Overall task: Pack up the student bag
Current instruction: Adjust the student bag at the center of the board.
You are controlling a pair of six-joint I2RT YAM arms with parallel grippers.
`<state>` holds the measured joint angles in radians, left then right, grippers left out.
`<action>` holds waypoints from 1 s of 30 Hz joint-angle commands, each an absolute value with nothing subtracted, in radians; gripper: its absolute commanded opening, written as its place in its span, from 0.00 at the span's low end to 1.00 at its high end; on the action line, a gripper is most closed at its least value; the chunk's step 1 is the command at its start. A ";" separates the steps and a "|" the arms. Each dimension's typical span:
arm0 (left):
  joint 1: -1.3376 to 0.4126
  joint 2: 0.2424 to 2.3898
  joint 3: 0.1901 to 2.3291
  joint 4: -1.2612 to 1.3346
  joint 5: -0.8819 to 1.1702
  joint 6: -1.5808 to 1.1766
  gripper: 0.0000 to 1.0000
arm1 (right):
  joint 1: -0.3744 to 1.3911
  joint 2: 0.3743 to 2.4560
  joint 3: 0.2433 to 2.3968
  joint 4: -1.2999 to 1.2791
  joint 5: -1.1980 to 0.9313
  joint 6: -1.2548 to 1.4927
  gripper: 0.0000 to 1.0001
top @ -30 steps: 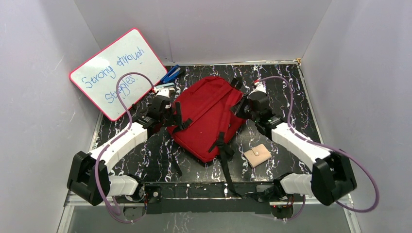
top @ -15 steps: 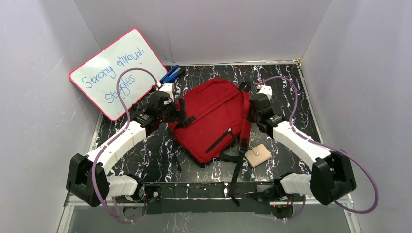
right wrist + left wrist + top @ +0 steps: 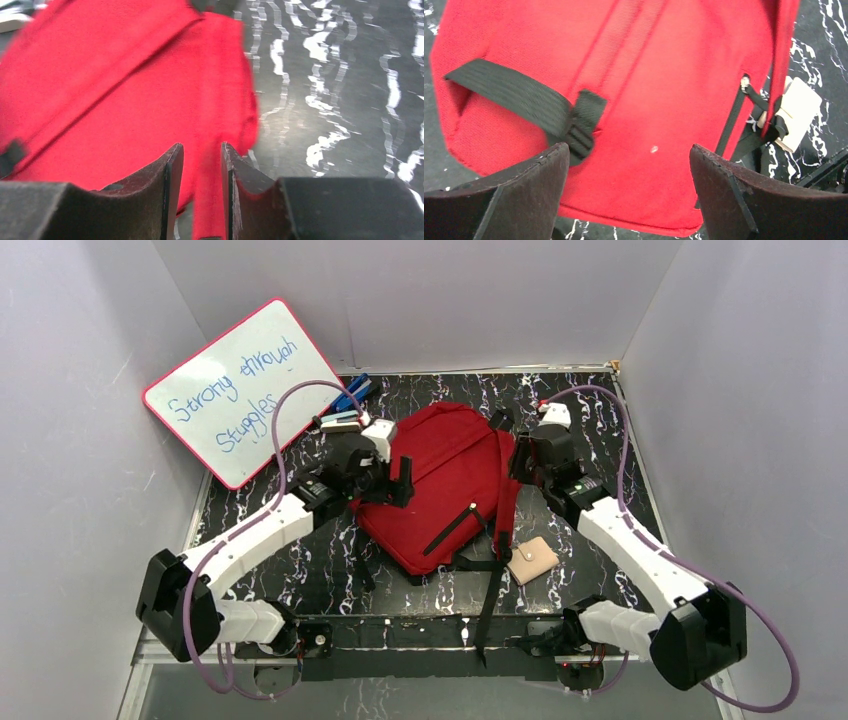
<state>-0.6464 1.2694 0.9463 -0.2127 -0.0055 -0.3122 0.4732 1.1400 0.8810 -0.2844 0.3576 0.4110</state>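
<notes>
left end effector (image 3: 626,150) was spread wide, nothing held | student bag (image 3: 440,480) was laid flat on the desk (image 3: 590,430) directly beneath it | right end effector (image 3: 201,147) was narrowly parted around the bag's red edge, grip undeterminable, likely for repositioning

Blur smears the student bag (image 3: 125,100) in the right wrist view, so whether the right gripper (image 3: 201,147) pinches the red strip (image 3: 207,210) between its jaws is unclear; at the left wrist view's right edge, black straps (image 3: 758,97) half hide the beige wallet (image 3: 800,110).
</notes>
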 commanded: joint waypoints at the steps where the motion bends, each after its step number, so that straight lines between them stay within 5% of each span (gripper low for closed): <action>1: -0.724 1.298 1.002 -0.179 -0.079 -0.328 0.85 | 0.471 1.108 0.903 -0.198 0.019 0.447 0.41; 17: -0.765 1.569 1.186 -0.100 -0.086 -0.264 0.85 | 0.472 1.133 0.849 -0.470 -0.221 0.537 0.54; 30: -0.764 1.822 1.332 -0.080 -0.122 -0.189 0.87 | 0.472 1.146 0.732 -0.373 -0.265 0.563 0.58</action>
